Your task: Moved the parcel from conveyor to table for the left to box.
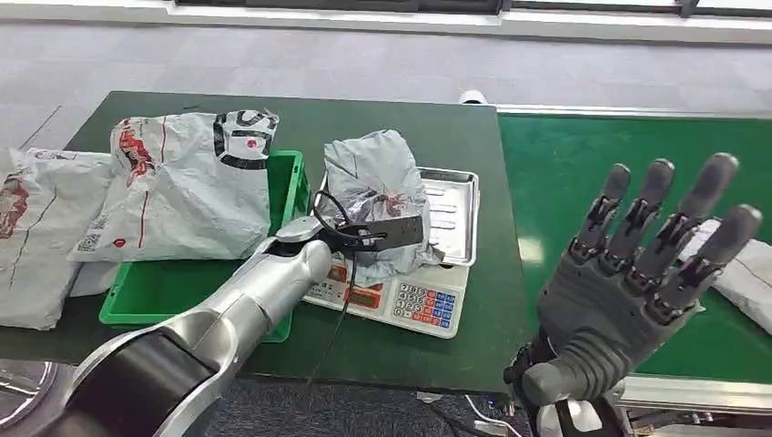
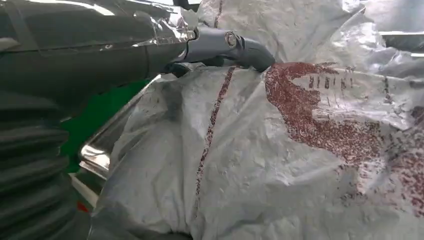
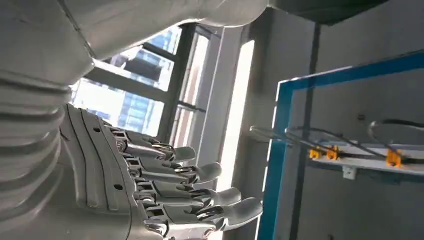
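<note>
From the head view you see the grey parcel on the scale on the table, left hand against it; whether its fingers clamp it, you cannot tell. Right hand is raised, fingers apart. Your left wrist view shows crinkled parcel against the thumb. Your right wrist view shows splayed fingers, holding nothing.

Bright even daylight, window glare

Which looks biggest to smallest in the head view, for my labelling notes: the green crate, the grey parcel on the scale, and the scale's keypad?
1. Green crate, though bags cover much of it.
2. Grey parcel on the scale, gripped by the left hand.
3. Scale's keypad, clearly smallest.
</note>
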Motion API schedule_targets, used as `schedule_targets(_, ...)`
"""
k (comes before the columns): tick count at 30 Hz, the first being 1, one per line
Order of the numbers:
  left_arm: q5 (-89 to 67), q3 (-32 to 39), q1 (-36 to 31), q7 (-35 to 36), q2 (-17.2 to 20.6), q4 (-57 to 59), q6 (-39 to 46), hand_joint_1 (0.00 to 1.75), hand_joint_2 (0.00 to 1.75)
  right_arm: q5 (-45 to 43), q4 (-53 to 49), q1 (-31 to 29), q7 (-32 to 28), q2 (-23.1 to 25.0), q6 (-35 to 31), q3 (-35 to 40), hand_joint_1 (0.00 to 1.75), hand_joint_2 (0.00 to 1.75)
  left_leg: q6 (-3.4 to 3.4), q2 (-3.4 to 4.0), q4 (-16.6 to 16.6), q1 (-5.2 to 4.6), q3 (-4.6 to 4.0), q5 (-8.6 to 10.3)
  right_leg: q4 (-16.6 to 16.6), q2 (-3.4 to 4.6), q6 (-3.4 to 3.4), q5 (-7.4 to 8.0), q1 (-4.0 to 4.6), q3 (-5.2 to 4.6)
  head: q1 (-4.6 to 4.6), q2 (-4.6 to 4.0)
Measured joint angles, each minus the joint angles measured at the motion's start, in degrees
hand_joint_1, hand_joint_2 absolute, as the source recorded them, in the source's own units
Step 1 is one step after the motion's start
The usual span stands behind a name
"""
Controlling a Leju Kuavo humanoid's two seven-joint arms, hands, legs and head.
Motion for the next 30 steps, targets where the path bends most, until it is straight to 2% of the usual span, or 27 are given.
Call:
schedule_targets(10,-0.63,-0.61,-0.63,-0.39,0.35,0.94,0.35,1.75,1.75,0.87,0.00,-0.67,0.79,1.57,0.79,0.00,0.00,1.75,0.05,-0.12,-0.01,-0.01,0.09,0.03,-0.02,-0.17,0.00,0.00,-0.01,0.17,0.00,0.00)
schedule_targets(19,-2.75,-0.61,-1.81,-1.93,0.85,1.09,6.65,1.75,1.75,2.03,0.00,-0.81,1.14,3.32,4.26,-0.04,0.00,1.75,-0.03,-0.11,0.00,0.00,0.06,0.23,-0.01,-0.12,-0.06,0.17,0.01,0.11,0.00,0.00)
schedule_targets(30,-3.17,-0.48,-4.96,-3.69,2.51,0.83,13.16,1.75,1.75,1.66,0.70,-1.44,0.77,3.61,4.57,-0.57,0.00,1.75,-0.03,-0.12,-0.01,0.00,-0.02,0.24,-0.01,-0.13,-0.07,0.16,0.01,0.03,0.00,0.00)
